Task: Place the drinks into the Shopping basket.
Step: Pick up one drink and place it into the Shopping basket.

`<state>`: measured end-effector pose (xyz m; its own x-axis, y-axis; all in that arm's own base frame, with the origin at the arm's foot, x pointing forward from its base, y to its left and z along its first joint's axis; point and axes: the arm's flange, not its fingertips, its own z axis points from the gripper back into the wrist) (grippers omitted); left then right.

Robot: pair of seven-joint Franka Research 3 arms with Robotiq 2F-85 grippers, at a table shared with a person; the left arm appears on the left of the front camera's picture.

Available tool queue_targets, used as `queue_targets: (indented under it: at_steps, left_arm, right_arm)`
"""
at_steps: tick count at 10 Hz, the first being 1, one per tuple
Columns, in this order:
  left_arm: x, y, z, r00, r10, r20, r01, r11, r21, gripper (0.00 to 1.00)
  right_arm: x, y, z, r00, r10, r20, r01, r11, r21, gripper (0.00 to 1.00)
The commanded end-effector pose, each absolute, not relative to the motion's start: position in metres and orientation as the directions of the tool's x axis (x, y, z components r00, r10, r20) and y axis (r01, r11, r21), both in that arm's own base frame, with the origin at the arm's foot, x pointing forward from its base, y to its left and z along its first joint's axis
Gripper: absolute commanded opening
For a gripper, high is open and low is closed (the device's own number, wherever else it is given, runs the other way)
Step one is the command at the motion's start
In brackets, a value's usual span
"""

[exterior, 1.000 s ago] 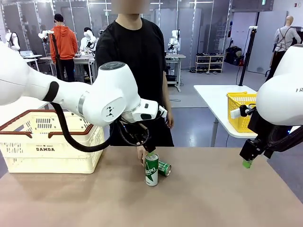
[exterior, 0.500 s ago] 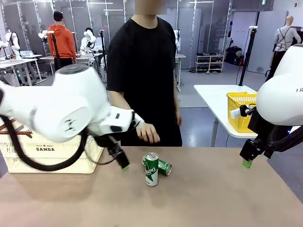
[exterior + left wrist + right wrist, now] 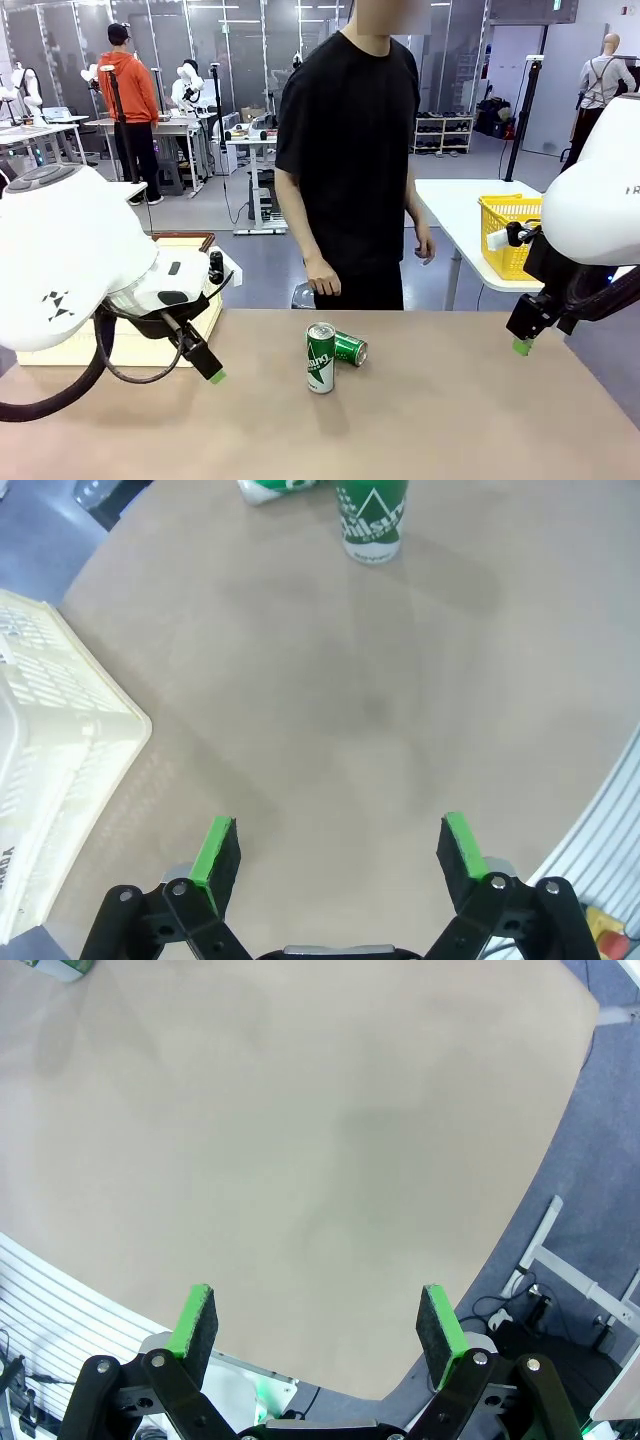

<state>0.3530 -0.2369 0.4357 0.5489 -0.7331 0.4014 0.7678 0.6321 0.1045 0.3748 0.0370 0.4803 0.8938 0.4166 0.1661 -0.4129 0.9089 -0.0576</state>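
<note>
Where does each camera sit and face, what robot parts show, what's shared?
Front: fixed between the arms, facing the person across the table; left claw and right claw show.
Left wrist: on the left arm, looking down at the upright green can and basket past its open claw.
Right wrist: on the right arm, looking down at the table past its open claw.
Shared: front and left wrist show can and basket.

The left hand [image 3: 215,377] hangs low, angled downward, fingers spread wide and empty; the right hand [image 3: 521,346] hovers likewise spread, empty.
</note>
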Motion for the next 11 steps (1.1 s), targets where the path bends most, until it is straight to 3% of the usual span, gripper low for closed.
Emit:
queue_targets:
  at_steps: [1,7,11]
  left_arm:
    - [0.358,-0.238,0.435,0.530,-0.730,0.431,0.780,0.620,0.090,1.00]
    - [0.447,-0.332,0.459,0.501,-0.729,0.466,0.792,0.604,0.093,1.00]
    - [0.477,-0.403,0.448,0.478,-0.780,0.404,0.834,0.548,0.070,1.00]
  right_arm:
    - [0.375,0.035,0.482,0.889,0.428,0.163,-0.424,0.904,-0.060,1.00]
    - [0.375,0.035,0.482,0.889,0.428,0.163,-0.424,0.904,-0.060,1.00]
    - [0.375,0.035,0.482,0.889,0.428,0.163,-0.424,0.904,-0.060,1.00]
